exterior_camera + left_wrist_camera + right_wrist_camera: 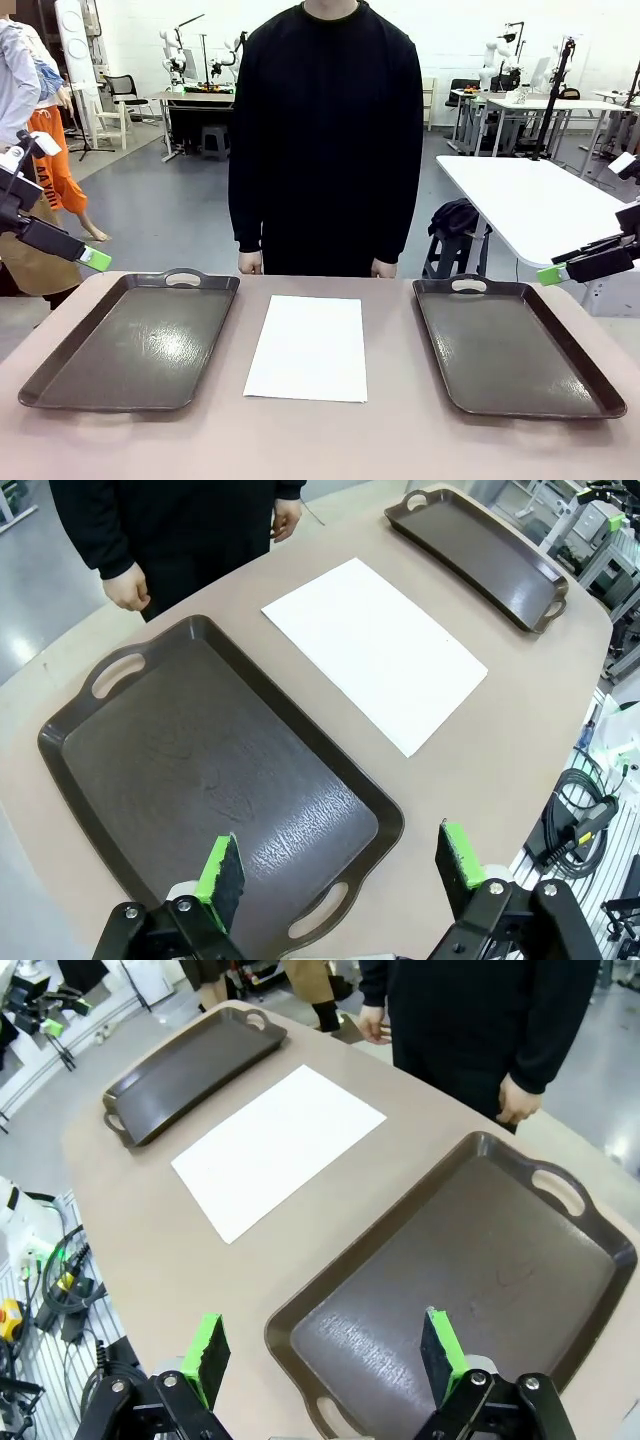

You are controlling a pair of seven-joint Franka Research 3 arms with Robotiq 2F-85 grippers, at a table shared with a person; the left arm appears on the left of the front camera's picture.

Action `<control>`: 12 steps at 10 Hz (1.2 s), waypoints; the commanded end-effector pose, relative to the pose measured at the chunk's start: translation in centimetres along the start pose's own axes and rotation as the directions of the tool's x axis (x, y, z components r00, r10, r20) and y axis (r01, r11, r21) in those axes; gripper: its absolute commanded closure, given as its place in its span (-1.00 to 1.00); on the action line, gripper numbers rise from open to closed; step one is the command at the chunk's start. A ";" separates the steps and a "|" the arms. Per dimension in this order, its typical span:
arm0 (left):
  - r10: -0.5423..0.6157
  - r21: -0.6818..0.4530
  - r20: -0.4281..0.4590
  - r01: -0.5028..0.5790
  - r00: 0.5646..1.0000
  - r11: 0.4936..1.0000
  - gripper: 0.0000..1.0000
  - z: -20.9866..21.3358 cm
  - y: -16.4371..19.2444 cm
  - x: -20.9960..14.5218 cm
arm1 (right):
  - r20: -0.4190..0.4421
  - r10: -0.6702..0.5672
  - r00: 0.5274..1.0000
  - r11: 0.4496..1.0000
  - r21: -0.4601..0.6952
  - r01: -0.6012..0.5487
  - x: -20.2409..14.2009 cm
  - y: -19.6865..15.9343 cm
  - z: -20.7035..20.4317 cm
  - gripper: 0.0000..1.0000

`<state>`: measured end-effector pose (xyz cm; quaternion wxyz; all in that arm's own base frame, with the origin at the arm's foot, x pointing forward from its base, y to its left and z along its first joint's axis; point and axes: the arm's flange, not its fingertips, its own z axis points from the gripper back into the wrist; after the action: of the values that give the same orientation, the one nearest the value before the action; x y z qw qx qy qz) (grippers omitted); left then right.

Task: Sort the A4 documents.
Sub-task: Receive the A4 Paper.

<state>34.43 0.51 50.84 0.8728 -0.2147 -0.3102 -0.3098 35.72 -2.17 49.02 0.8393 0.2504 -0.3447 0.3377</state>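
Note:
The A4 documents (307, 347) lie flat as a blank white rectangle on the table's middle, between two dark trays. I cannot tell how many sheets there are. They also appear in the left wrist view (375, 650) and the right wrist view (275, 1148). My left gripper (95, 259) hovers off the table's left corner, open (340, 870) above the left tray (200, 770), with nothing between its fingers. My right gripper (551, 273) hangs at the right side, open (323, 1352) over the right tray (470, 1270), also holding nothing.
The left tray (135, 340) and right tray (510, 345) are dark brown with handles and hold nothing. A person in a black top stands at the far edge, hands (250, 263) hanging just behind the table. A white table (530, 200) stands behind on the right.

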 end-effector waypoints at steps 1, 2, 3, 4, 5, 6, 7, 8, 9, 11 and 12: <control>-0.003 -0.004 0.009 0.003 1.000 1.000 -1.00 0.1 -0.1 0.1 | 0.007 0.010 1.000 1.000 0.014 -0.010 0.0 0.1 0.0 -1.00; -0.003 -0.004 0.009 0.003 1.000 1.000 -1.00 0.1 -0.1 0.1 | 0.007 0.010 1.000 1.000 0.014 -0.010 0.0 0.1 0.0 -1.00; -0.003 -0.004 0.009 0.003 1.000 1.000 -1.00 0.1 -0.1 0.1 | 0.007 0.010 1.000 1.000 0.014 -0.010 0.0 0.1 0.0 -1.00; -0.003 -0.004 0.009 0.003 1.000 1.000 -1.00 0.1 -0.1 0.1 | 0.007 0.010 1.000 1.000 0.014 -0.010 0.0 0.1 0.0 -1.00; -0.003 -0.004 0.009 0.003 1.000 1.000 -1.00 0.1 -0.1 0.1 | 0.007 0.010 1.000 1.000 0.014 -0.010 0.0 0.1 0.0 -1.00; -0.003 -0.004 0.009 0.003 1.000 1.000 -1.00 0.1 -0.1 0.1 | 0.007 0.010 1.000 1.000 0.014 -0.010 0.0 0.1 0.0 -1.00; -0.003 -0.004 0.009 0.003 1.000 1.000 -1.00 0.1 -0.1 0.1 | 0.007 0.010 1.000 1.000 0.014 -0.010 0.0 0.1 0.0 -1.00; -0.003 -0.004 0.009 0.003 1.000 1.000 -1.00 0.1 -0.1 0.1 | 0.007 0.010 1.000 1.000 0.014 -0.010 0.0 0.1 0.0 -1.00; -0.003 -0.004 0.009 0.003 1.000 1.000 -1.00 0.1 -0.1 0.1 | 0.007 0.010 1.000 1.000 0.014 -0.010 0.0 0.1 0.0 -1.00; -0.003 -0.004 0.009 0.003 1.000 1.000 -1.00 0.1 -0.1 0.1 | 0.007 0.010 1.000 1.000 0.014 -0.010 0.0 0.1 0.0 -1.00; -0.003 -0.004 0.009 0.003 1.000 1.000 -1.00 0.1 -0.1 0.1 | 0.007 0.010 1.000 1.000 0.014 -0.010 0.0 0.1 0.0 -1.00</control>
<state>34.34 0.26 51.04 0.8739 -0.2132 -0.3113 -0.3066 35.25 -2.03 49.16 0.8422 0.2482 -0.3408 0.3361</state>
